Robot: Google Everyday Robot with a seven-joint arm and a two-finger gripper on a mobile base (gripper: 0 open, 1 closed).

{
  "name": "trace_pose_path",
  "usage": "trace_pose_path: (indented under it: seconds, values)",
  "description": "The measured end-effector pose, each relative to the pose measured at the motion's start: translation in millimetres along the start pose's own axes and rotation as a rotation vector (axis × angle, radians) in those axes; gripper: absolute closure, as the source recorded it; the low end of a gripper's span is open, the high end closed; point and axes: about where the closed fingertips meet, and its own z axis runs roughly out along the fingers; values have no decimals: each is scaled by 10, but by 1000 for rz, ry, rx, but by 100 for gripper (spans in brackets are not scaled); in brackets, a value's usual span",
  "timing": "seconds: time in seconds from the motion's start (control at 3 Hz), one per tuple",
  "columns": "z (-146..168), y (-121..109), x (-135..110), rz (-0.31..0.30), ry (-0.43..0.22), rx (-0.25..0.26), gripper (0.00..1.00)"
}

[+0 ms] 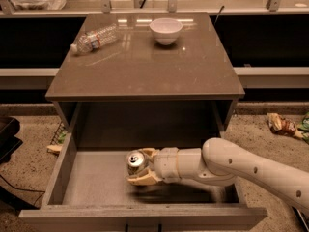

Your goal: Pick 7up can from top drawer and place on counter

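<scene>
The 7up can [137,160] is inside the open top drawer [91,185], near the middle of its floor, with its silver top tilted towards the camera. My gripper [138,166] reaches in from the right and is shut on the can, one finger [147,152] behind it and the other [141,180] in front. The pale arm [241,166] crosses the drawer's right side. The glossy brown counter [145,69] tops the cabinet above the drawer.
A clear plastic water bottle [94,38] lies at the counter's back left. A white bowl [166,30] stands at its back centre. Snack wrappers [282,124] lie on the floor at right, a dark object [7,139] at left. The drawer's front panel [145,217] juts out.
</scene>
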Motion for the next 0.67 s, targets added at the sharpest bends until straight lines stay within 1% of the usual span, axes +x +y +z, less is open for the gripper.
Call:
trace_pose_path:
  seconds: [0.33, 0.67]
  values:
    - [-43, -25, -87, -6, -11, -8, 87]
    - [-435, -196, -462, -3, -42, 13, 100]
